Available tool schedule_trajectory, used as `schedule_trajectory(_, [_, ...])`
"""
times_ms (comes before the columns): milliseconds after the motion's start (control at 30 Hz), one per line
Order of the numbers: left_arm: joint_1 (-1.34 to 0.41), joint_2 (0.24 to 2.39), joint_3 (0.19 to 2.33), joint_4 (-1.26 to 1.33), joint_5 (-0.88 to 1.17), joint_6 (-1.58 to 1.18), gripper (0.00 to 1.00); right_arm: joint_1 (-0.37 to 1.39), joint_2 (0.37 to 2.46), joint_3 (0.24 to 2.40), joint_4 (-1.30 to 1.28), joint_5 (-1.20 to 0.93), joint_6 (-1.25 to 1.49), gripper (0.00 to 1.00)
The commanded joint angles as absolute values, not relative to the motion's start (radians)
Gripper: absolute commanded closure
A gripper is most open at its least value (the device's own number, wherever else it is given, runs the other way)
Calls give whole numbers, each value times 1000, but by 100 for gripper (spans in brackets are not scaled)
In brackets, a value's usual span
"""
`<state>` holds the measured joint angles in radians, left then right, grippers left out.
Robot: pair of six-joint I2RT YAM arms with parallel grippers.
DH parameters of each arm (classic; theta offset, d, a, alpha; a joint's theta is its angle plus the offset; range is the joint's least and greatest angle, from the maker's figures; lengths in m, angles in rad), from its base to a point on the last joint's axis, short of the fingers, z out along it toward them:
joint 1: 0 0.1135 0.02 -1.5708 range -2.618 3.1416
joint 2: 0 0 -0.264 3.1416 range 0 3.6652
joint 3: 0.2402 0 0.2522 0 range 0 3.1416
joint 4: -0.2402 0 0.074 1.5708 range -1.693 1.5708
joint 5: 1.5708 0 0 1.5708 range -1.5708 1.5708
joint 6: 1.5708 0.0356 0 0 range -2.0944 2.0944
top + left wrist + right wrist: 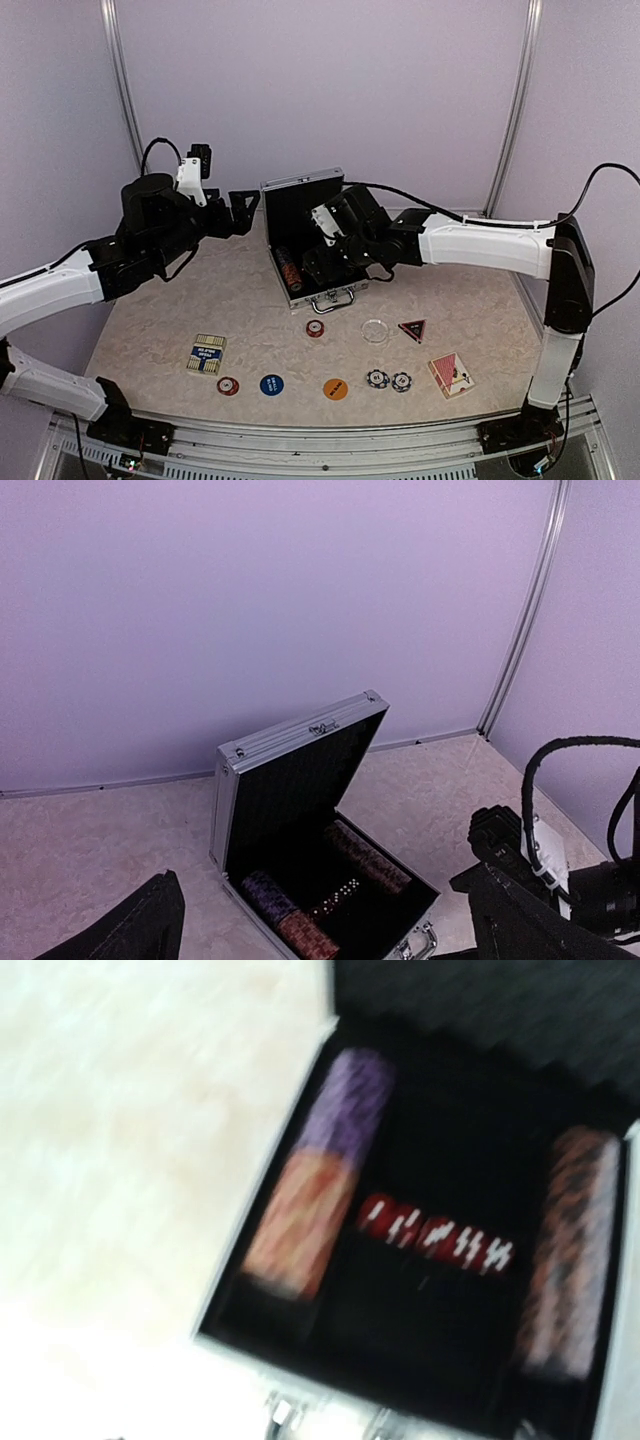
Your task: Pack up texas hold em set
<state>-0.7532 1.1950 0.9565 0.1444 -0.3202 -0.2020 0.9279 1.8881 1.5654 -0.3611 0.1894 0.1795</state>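
While viewed from above, obscured: right pincer [320, 262], dark over the open briefcase [300, 210] mid-worktop [150, 320].
Left pincer [243, 205]: apart, empty, beside lid.
Loose, counted: two card decks [206, 353], four striped chips [377, 378], blue disc [271, 384], orange disc [335, 388], clear disc [375, 330], triangle [411, 329].
Left wrist: fingers [140, 925] cropped; briefcase holds two chip rows [365, 858], one dice row [335, 895].
Right wrist: blurred; own jaws apart beyond frame, nothing between.
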Motion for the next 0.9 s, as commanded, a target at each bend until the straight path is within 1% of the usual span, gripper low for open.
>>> schedule_trajectory(0, [-792, 1109, 937, 5, -397, -245, 1, 972, 1814, 1493, -455, 139, 169, 16])
schedule_trajectory(100, [-797, 1045, 895, 3, -409, -253, 1, 983, 1781, 1449, -472, 84, 177, 16])
schedule_trajectory(233, [-795, 974, 850, 4, -386, -225, 1, 989, 1773, 1452, -529, 57, 163, 16])
schedule_trajectory(333, [-793, 955, 837, 3, -364, -210, 1, 989, 1775, 1460, -564, 24, 150, 15])
schedule_trajectory(400, [-793, 950, 815, 3, -384, -242, 1, 989, 1780, 1464, -579, 2, 142, 15])
schedule_trajectory(467, [-790, 941, 795, 3, -395, -267, 1, 989, 1791, 1475, -598, -31, 135, 15])
schedule_trajectory(667, [-785, 898, 712, -8, -293, -262, 1, 989, 1827, 1486, -609, -117, 127, 16])
schedule_trajectory(867, [-785, 889, 694, -23, -299, -265, 1, 989, 1925, 1560, -668, -84, 119, 16])
